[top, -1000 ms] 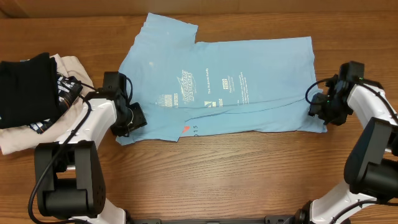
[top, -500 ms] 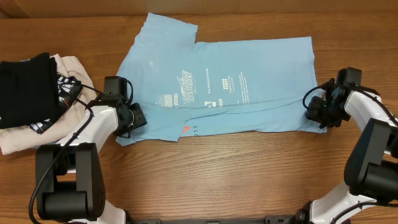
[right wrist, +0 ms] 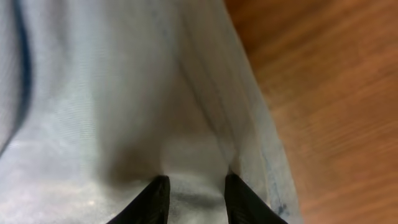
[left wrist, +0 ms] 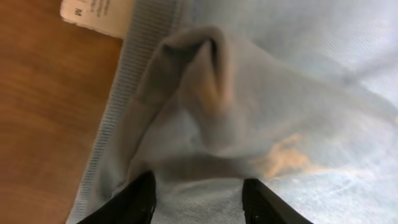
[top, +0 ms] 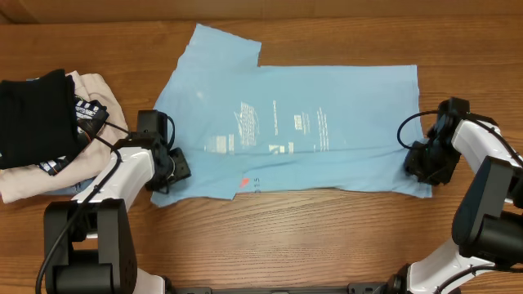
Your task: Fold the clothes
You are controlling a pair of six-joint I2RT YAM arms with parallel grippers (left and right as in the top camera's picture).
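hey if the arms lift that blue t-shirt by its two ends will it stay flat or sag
Likely floppy: the blue T-shirt bunches into soft folds at the left end effector. If held only there and at the right end effector, its middle would probably sag. It looks thin, so probably light.

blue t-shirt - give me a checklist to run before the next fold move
1. Left gripper holding the blue T-shirt at the ribbed collar: not yet, its fingers are apart on the cloth.
2. Right gripper holding the opposite end: not yet, its fingers are apart on the cloth.
3. Shirt lying flat: not ok, a long crease runs along its lower part.
4. Black garment and beige garment apart from the shirt: ok.
5. Layers caught in each grip: cannot tell.
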